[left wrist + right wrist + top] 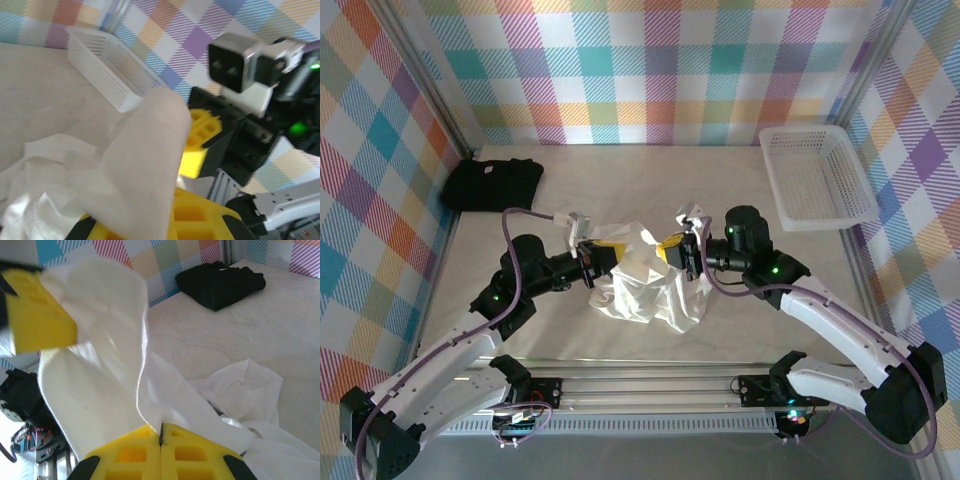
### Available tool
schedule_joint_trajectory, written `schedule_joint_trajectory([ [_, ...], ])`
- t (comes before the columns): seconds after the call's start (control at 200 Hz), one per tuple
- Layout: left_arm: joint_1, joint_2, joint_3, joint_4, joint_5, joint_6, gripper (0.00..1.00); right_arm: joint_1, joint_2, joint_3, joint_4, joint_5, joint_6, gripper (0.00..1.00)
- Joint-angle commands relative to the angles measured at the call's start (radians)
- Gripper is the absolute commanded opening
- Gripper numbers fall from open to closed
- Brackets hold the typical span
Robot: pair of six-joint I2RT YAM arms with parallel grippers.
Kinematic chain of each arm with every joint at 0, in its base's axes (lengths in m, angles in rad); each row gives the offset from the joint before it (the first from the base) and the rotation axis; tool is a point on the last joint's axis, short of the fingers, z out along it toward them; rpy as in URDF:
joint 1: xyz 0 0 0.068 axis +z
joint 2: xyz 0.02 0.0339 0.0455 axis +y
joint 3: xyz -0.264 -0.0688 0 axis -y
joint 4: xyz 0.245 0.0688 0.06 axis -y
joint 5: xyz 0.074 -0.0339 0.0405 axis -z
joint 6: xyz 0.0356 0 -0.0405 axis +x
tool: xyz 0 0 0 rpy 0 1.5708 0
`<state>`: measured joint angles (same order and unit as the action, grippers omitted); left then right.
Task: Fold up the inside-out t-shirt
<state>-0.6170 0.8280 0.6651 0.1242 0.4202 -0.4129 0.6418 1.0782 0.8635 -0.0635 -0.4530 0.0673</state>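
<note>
Right gripper (161,436) pinches t-shirt (92,390); overhead adds basket (817,178).

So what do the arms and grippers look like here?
Both the left arm and the right arm have white lower links, black motor joints with small green lights, and a purple cable looping alongside. The left gripper and right gripper have yellow plastic fingers with square pockets. A grey camera block sits on each wrist.
</note>
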Motion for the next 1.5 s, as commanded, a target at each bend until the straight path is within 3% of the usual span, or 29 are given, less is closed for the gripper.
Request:
schedule_joint_trajectory([
  [0.0,0.008,-0.036,-0.029,-0.101,-0.160,0.051,0.12,-0.005,0.039,0.086,-0.059,0.031,0.096,0.00],
  [0.17,0.008,-0.046,-0.067,-0.235,-0.387,0.051,0.37,0.004,0.133,0.147,-0.077,0.043,0.186,0.00],
  [0.28,0.007,-0.053,-0.070,-0.320,-0.491,0.039,0.47,0.031,0.194,0.180,-0.081,0.056,0.196,0.00],
  [0.525,0.003,-0.056,-0.052,-0.362,-0.476,0.054,0.56,0.073,0.279,0.233,-0.082,0.055,0.190,0.00],
  [0.725,-0.053,0.063,0.042,-0.384,-0.516,0.048,0.64,0.080,0.303,0.247,-0.082,0.059,0.195,0.00],
  [0.935,-0.071,0.203,0.116,-0.342,-0.523,0.009,0.51,0.083,0.306,0.239,-0.073,0.060,0.197,0.00],
  [1.135,-0.071,0.303,0.183,-0.358,-0.618,-0.004,0.27,0.087,0.297,0.225,-0.068,0.060,0.197,0.00],
  [1.285,-0.070,0.318,0.202,-0.342,-0.613,-0.004,0.08,0.087,0.289,0.210,-0.076,0.080,0.177,0.00],
  [1.34,-0.066,0.307,0.214,-0.365,-0.596,0.003,0.00,0.087,0.277,0.209,-0.102,0.114,0.154,0.00],
  [1.395,-0.054,0.277,0.219,-0.387,-0.554,0.012,0.00,0.087,0.254,0.209,-0.135,0.181,0.124,0.00],
  [1.495,-0.009,0.173,0.186,-0.361,-0.323,0.038,0.00,0.084,0.197,0.202,-0.178,0.335,0.066,0.00],
])
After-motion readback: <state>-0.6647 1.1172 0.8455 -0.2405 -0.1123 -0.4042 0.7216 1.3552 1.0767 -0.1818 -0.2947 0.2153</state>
